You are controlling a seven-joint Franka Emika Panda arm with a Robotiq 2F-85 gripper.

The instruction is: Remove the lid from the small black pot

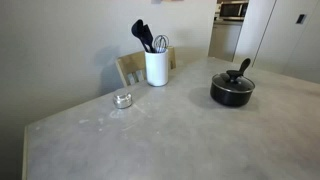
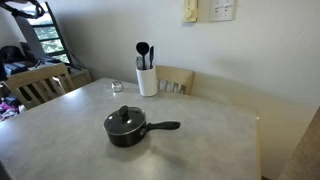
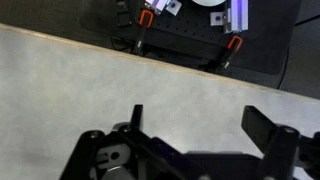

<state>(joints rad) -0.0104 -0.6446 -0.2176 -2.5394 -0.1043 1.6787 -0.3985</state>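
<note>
In the wrist view, the black two-fingered gripper (image 3: 200, 120) hangs spread open and empty over the pale grey counter (image 3: 70, 80). Farther off, in both exterior views, the small round black pot (image 2: 128, 135) sits mid-counter, its clear glass lid (image 2: 125, 120) on top; a white cylindrical utensil holder (image 2: 147, 80) stands behind.

Bench (image 1: 150, 140) contents: one pot (image 1: 232, 97), one lid (image 1: 228, 83), one utensil holder (image 1: 156, 68), one metal cup (image 1: 123, 99). Chairs: one left chair (image 2: 40, 85), one far chair (image 2: 178, 78).
</note>
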